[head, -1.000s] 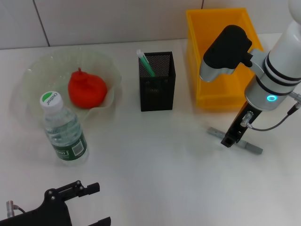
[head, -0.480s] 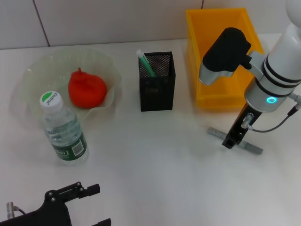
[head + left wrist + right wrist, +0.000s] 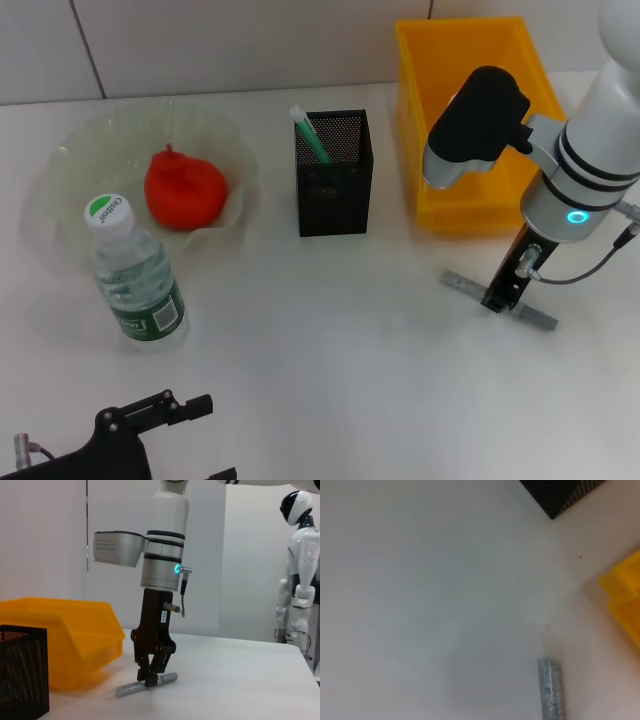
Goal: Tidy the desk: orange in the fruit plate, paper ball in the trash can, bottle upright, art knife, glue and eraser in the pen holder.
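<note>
At the desk's (image 3: 330, 350) near left corner the left gripper (image 3: 150, 440) sits parked low, and its fingers are apart. Just beyond it, near the left edge, the bottle (image 3: 135, 275) stands upright with its green cap on. Toward the right edge, the right gripper (image 3: 502, 295) reaches straight down and its fingers (image 3: 150, 672) close around the middle of the knife (image 3: 500, 298), a grey bar that lies flat on the desk with both ends sticking out past the fingers. Farther back on the left, the orange (image 3: 184, 188) rests in the clear plate (image 3: 70, 160). At mid-desk the black mesh holder (image 3: 334, 172) stands with a green-and-white stick, perhaps the glue (image 3: 310, 135), leaning inside it. The yellow bin (image 3: 455, 120) sits at the far right, just behind the right arm.
</note>
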